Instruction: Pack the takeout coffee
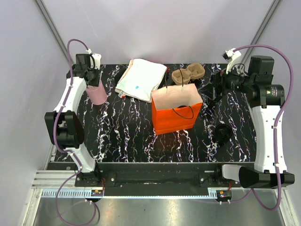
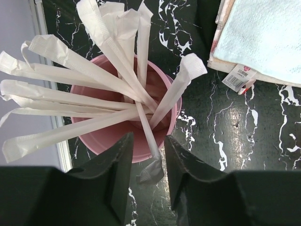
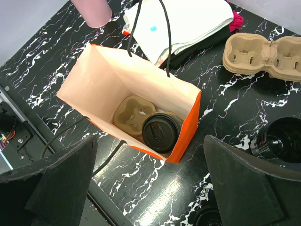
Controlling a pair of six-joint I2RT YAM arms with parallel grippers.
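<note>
Paper-wrapped, one stirrer [image 2: 151, 169] lies between the narrowed fingers of the left pincer [image 2: 148, 137], at the near rim of the pink cup [image 2: 108, 150]. Whether it is clamped I cannot tell. The right pincer [image 3: 150, 137] stands wide, holding nothing, above the orange bag [image 3: 188, 127]. Inside that bag the lidded black takeout coffee [image 3: 161, 133] sits in one hollow of a cardboard tray [image 3: 131, 113]. The main packing looks done; probably a stirrer remains to go in. A second tray [image 3: 263, 52] lies apart on the desk [image 3: 47, 61].
</note>
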